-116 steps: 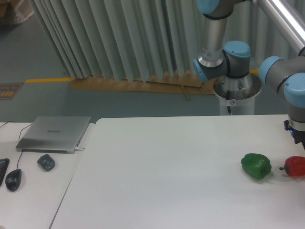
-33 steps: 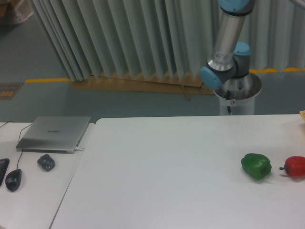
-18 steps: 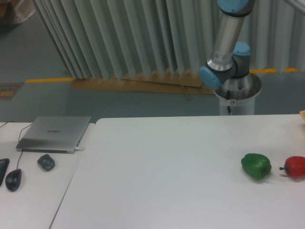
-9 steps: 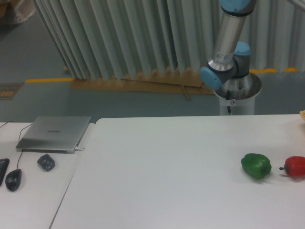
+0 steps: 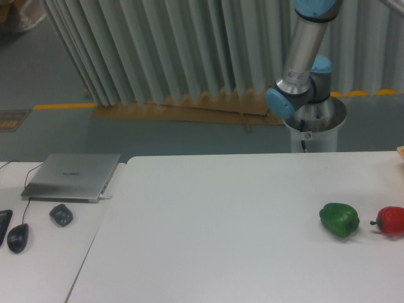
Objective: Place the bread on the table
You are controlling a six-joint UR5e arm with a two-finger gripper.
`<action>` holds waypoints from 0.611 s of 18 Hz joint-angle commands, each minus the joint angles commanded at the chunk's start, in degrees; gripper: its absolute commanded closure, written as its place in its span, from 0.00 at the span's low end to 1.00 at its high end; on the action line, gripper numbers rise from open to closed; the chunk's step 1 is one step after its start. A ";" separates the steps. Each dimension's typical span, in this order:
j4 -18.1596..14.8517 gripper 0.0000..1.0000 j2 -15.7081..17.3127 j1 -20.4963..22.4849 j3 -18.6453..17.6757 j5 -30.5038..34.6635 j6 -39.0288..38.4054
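The large white table (image 5: pixel 221 221) fills the lower part of the camera view. At the right frame edge, level with the table's far edge, shows a pale tan sliver (image 5: pixel 401 151); it may be the bread, but it is too cut off to tell. My gripper is out of view. Of the arm, only the upright grey link (image 5: pixel 305 38) and a blue joint (image 5: pixel 295 95) show, behind the table at the upper right.
A green pepper (image 5: pixel 339 219) and a red pepper (image 5: pixel 391 221) lie near the table's right side. To the left, a narrower white desk (image 5: pixel 44 252) holds a closed laptop (image 5: pixel 72 177) and two mice (image 5: pixel 61 214). The arm's pedestal (image 5: pixel 314 126) stands behind the table.
The upright arm link has leaned slightly to the right over the last second. Much earlier, the arm's wrist hung over the red pepper at the right edge; it has since left the view.
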 joint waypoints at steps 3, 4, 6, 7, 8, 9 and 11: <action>0.00 0.00 0.17 -0.18 -0.96 0.09 0.17; 0.00 0.00 0.35 -0.27 -1.14 0.09 0.18; 0.00 0.00 0.35 -0.44 -1.67 0.09 0.26; 0.00 0.00 0.35 -0.44 -1.76 0.09 0.26; 0.09 0.00 0.35 -0.44 -1.67 0.18 0.35; 0.09 0.14 0.35 -0.44 -1.50 0.18 0.79; 0.00 0.48 0.44 -0.44 -1.05 0.27 1.49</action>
